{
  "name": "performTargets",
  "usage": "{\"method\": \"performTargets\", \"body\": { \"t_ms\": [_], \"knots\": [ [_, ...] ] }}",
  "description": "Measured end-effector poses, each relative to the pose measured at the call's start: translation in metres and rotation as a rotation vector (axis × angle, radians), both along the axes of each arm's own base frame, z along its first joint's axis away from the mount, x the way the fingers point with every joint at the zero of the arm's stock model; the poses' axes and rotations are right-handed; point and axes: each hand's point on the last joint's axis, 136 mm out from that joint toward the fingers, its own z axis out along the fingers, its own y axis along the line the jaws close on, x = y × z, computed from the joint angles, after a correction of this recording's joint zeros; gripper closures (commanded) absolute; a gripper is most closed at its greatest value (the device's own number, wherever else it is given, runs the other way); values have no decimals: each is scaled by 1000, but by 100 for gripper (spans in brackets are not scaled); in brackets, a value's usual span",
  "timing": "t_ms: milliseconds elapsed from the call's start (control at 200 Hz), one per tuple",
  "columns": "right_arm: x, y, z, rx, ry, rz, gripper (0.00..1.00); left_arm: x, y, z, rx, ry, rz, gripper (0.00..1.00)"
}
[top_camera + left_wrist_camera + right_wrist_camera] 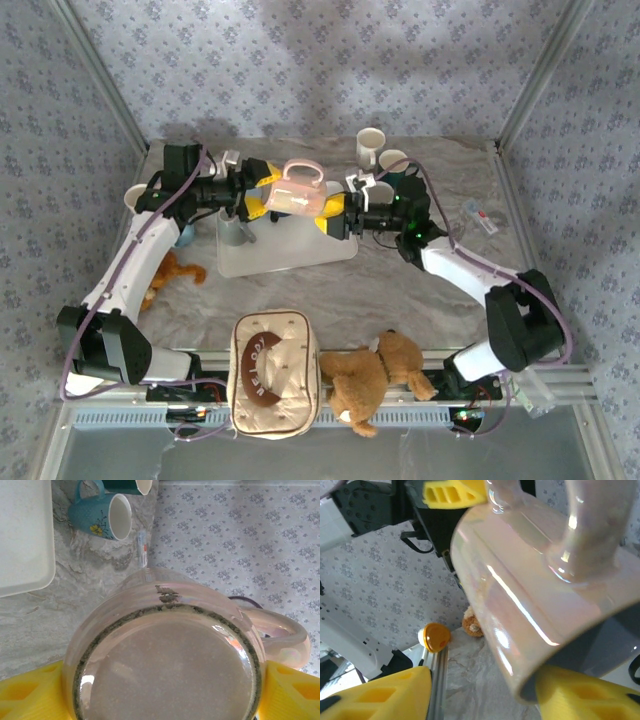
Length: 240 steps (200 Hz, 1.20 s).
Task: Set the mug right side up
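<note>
A pink iridescent mug (298, 194) hangs in the air over the white tray (300, 252), lying on its side with its handle (305, 170) uppermost. My left gripper (260, 190) is shut on its base end; in the left wrist view the mug's round bottom (165, 665) sits between the two yellow fingers (30, 692). My right gripper (332, 213) is at the mug's mouth end. In the right wrist view one yellow finger (585, 695) sits against the rim of the mug (530, 595), while the other finger (375, 695) stands well apart, so the jaws are open.
A grey cup (232, 230) stands on the tray under the left gripper. White mugs (371, 148) sit at the back, a blue mug (100, 515) lies near the tray. A teddy bear (370, 372), a cream bag (273, 375) and a small orange toy (170, 272) lie nearer the front.
</note>
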Motion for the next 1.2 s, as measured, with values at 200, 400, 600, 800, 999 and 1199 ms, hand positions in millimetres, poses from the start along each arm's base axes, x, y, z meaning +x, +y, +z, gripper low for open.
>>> {"method": "performTargets", "body": {
  "t_ms": [200, 400, 600, 800, 999, 1199],
  "knots": [
    [11, 8, -4, 28, 6, 17, 55, 1, 1, 4, -3, -12, 0, 39],
    [13, 16, 4, 61, -35, 36, 59, 1, 1, 5, -5, -12, -1, 39],
    [14, 22, 5, 86, -46, 44, 70, -1, 1, 5, -11, -11, -10, 38],
    [14, 22, 10, 113, -48, 54, 87, 4, 3, 4, -16, -8, -4, 27],
    [10, 22, 13, 123, -62, 72, 95, 4, 4, 7, -27, -11, -13, 15],
    [10, 21, 13, 115, -44, 69, 97, 3, 4, 5, -14, -29, -23, 3]
  ]
}}
